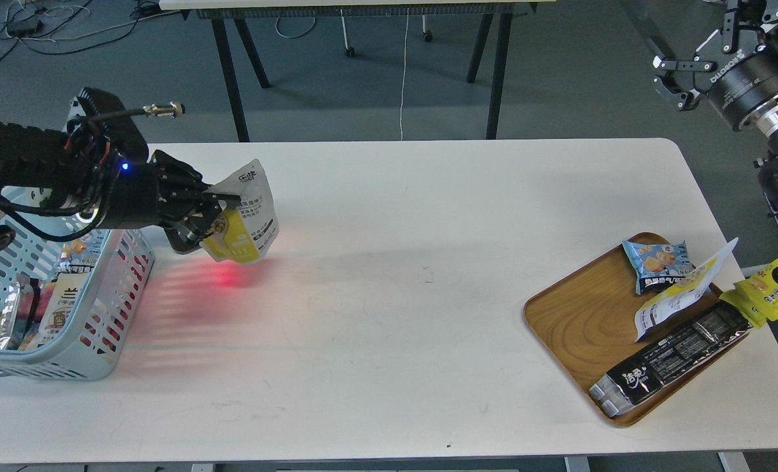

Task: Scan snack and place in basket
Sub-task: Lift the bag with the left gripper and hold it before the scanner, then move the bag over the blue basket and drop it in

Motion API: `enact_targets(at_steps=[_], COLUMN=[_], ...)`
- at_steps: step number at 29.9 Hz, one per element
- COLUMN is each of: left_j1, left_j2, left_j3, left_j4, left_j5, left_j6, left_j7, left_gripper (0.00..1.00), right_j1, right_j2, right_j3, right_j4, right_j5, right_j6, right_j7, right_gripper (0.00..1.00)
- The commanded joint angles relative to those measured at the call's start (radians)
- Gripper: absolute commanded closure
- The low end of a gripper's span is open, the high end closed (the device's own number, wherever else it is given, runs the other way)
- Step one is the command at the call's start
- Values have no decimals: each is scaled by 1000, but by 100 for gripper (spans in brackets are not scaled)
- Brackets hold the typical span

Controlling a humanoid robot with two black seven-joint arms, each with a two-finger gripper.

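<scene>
Left gripper [215, 210] fingers pinching the snack pouch [248, 216] above the desk [389, 295], just right of the basket [110, 321]. Right gripper [680, 78] far right, fingers spread.

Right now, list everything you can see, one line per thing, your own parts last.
snack: one, yellow front and white-grey back, held above the table just right of the basket.
basket: one, light blue, slotted sides, at the table's left edge, with packets already inside.
table: one, white, a red glow on it under the snack.
wooden tray: one, brown, on the table's right side.
small blue packet: one, at the tray's far end.
white pouch: one, tilted, middle of the tray.
long black packet: one, along the tray's right rim.
yellow packet: one, beyond the tray's right edge.
left gripper: black, shut on the snack.
right gripper: black, raised at top right, holding nothing.
</scene>
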Motion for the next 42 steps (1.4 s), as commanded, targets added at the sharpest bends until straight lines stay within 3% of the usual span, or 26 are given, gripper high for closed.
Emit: enact_targets(at_steps=[1, 10, 17, 32, 37, 42], left_j1=[-12, -22, -14, -17, -17, -17], left_j2=[12, 13, 7, 15, 124, 239], left_j3=[-3, 9, 15, 2, -69, -147], left_j4=[-25, -22, 68, 54, -24, 3], left_j5=[0, 0, 0, 0, 0, 0], left_j6=[0, 0, 0, 0, 0, 0], left_j7=[0, 0, 0, 0, 0, 0], left_gripper=[99, 99, 99, 99, 99, 99], right_j1=[0, 2, 9, 14, 15, 35], right_j2=[2, 1, 2, -4, -8, -7], right_j3=[1, 1, 1, 1, 0, 1], right_j4=[0, 0, 0, 1, 4, 6], right_j5=[0, 0, 0, 0, 0, 0], right_j6=[-2, 0, 0, 0, 1, 0], right_j7=[0, 0, 0, 0, 0, 0], right_gripper=[1, 1, 1, 1, 1, 1])
